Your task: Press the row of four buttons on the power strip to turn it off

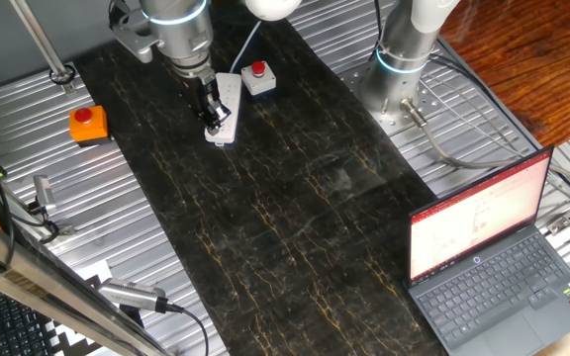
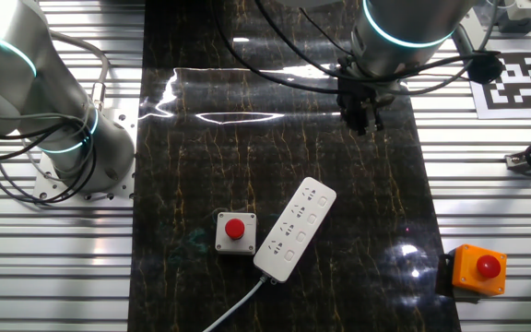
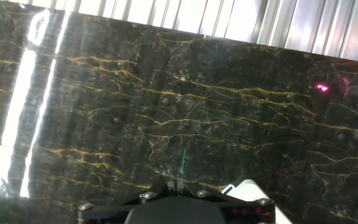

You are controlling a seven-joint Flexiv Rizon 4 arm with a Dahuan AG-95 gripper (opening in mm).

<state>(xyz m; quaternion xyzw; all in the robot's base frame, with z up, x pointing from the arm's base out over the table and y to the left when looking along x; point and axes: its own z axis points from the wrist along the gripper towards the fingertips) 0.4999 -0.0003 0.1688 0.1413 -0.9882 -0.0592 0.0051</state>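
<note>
One power strip (image 2: 294,229) with four buttons (image 2: 302,232) lies on the dark worktop (image 2: 247,148), between one white box (image 2: 235,231) and one orange box (image 2: 476,268). The gripper (image 2: 363,118) hangs above; it is closed.

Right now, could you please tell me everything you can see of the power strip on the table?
The power strip is a long, narrow white plastic bar with rounded ends, lying flat and slantwise on the dark marbled mat. Its face shows a line of sockets with four small pale buttons beside them. A white cord leaves one end. A small white box with a red button sits close beside it. In the other fixed view nothing touches it, and the gripper appears apart from it.
</note>
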